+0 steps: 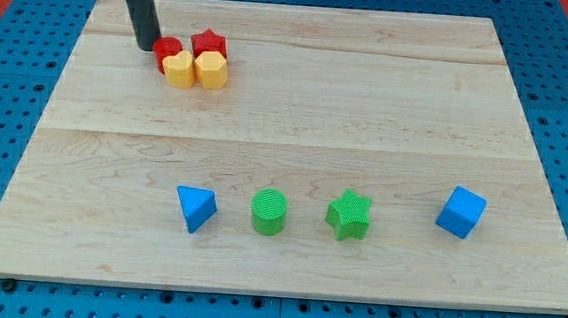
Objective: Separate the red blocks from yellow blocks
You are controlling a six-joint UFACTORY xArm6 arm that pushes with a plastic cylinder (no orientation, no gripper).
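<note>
Now my tip (145, 45), a bare rod with no claw to open or close, touches the small round red block (167, 49) at its nine o'clock. It, the red star-shaped block (209, 43), the yellow heart-like block (178, 69) and the yellow hexagonal block (211, 70) sit packed at the wooden board's (287, 119) eleven o'clock. Pushing toward three o'clock would likely drag the whole cluster along together.

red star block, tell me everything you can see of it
The red star block looks like a small, solid, matt piece, its top face a star with rounded points. It lies flat on the wooden board near the view's top left, at the back right of a tight cluster. It seems to touch the yellow block just below it and the other red block on its left; a second yellow block sits diagonally below. My tip is left of the cluster, not touching the star.
</note>
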